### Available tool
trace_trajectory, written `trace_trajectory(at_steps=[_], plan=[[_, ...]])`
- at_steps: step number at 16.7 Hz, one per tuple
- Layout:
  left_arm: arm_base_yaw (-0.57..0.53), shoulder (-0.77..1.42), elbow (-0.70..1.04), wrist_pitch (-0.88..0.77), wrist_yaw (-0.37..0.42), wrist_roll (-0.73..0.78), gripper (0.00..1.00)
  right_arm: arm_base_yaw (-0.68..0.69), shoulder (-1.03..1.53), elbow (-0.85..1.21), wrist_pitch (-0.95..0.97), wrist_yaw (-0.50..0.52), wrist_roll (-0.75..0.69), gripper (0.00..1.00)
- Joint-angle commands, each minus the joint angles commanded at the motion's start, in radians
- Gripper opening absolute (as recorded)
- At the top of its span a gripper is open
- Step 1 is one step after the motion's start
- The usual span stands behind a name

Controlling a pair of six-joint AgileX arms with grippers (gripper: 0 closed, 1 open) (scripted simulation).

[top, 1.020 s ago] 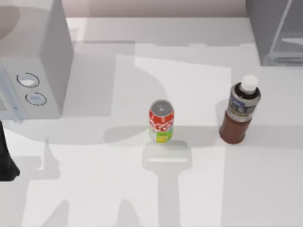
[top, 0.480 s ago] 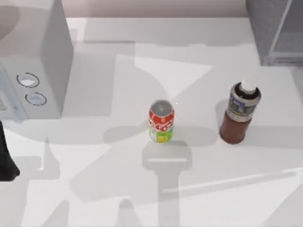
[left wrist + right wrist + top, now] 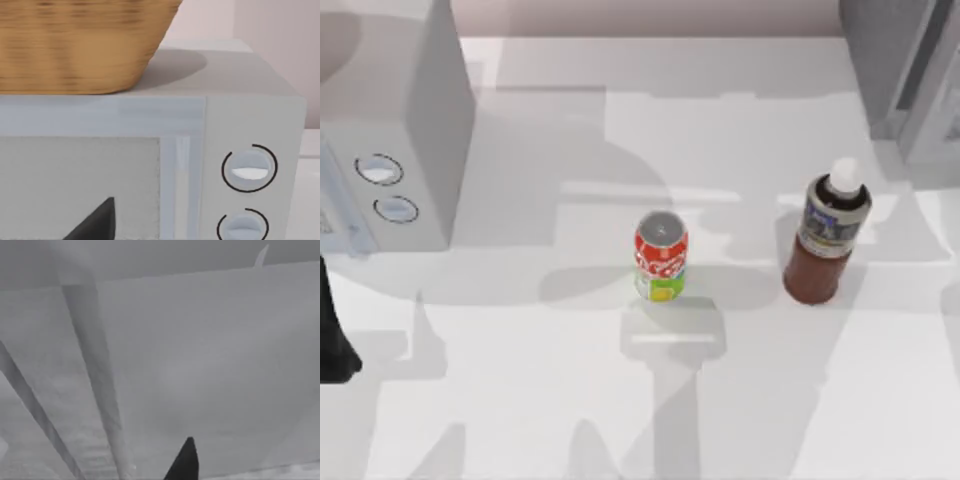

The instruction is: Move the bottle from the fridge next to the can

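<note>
My left arm [image 3: 332, 335] sits parked at the table's left edge, in front of the dial box [image 3: 395, 130] that carries a basket [image 3: 80, 45]. The left gripper [image 3: 95, 222] faces that box's front, and I cannot tell whether it is wide or narrow.

The can [image 3: 661, 256] stands upright near the middle of the table, just where it stood a second ago. To its right the bottle [image 3: 826, 240] is upright on the table, out of the fridge [image 3: 880, 60], with a clear gap to the can; it has not shifted either.

What has changed is at the back right corner: the fridge's paler door panel [image 3: 932, 100] has swung to a new angle, and the shadows across the table have moved with it. The right gripper [image 3: 184, 460] is close against grey fridge panels; I cannot tell its state.

I judge the placing done, with only the door and my right arm's retreat left.
</note>
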Motion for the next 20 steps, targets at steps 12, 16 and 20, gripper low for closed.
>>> trace_trajectory(at_steps=[12, 16, 20], plan=[[0.0, 0.0, 0.0, 0.0, 0.0, 0.0, 1.0, 0.021, 0.122, 0.133, -0.015, 0.047, 0.031, 1.0], [0.0, 0.0, 0.0, 0.0, 0.0, 0.0, 1.0, 0.024, 0.267, 0.319, -0.053, 0.048, 0.031, 1.0], [0.0, 0.0, 0.0, 0.0, 0.0, 0.0, 1.0, 0.024, 0.349, 0.429, -0.076, 0.05, 0.032, 1.0]])
